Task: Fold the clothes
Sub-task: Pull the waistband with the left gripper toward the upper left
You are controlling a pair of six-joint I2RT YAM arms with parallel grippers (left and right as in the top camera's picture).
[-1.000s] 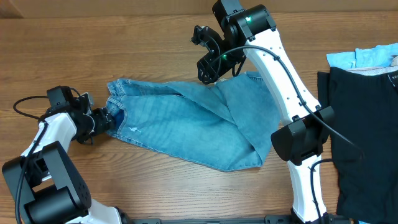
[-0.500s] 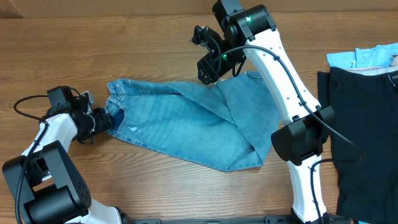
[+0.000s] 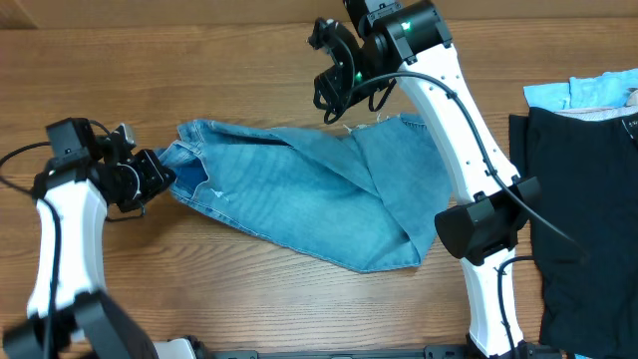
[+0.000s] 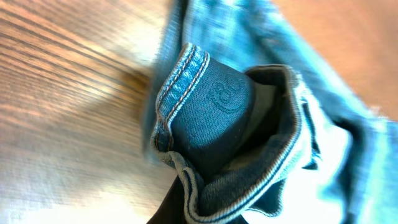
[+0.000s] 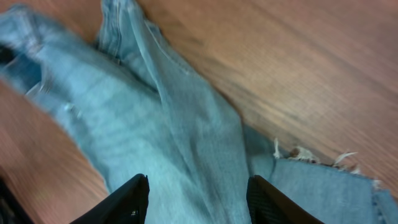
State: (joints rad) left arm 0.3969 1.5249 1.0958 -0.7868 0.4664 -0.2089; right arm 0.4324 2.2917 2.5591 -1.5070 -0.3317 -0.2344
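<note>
The clothes are light blue jeans (image 3: 309, 194), lying loosely folded across the middle of the wooden table. My left gripper (image 3: 159, 178) is shut on their waistband at the left end. In the left wrist view the stitched waistband (image 4: 186, 81) bunches up and its dark inside (image 4: 217, 118) fills the frame, hiding most of my left gripper (image 4: 205, 208). My right gripper (image 3: 334, 98) hovers open over the jeans' far edge. In the right wrist view its fingertips (image 5: 134, 199) stand apart above the denim (image 5: 186, 143) with nothing between them. A frayed hem (image 5: 311, 155) shows at the right.
A black garment (image 3: 583, 199) lies at the table's right edge, with a light blue cloth (image 3: 588, 92) behind it. The right arm's base (image 3: 483, 229) stands beside the jeans' right end. A thin cable (image 3: 20, 160) loops by the left arm.
My left gripper has closed on the waistband and drawn it slightly left and up. My right gripper has risen off the jeans' far edge and its jaws have narrowed a little.
</note>
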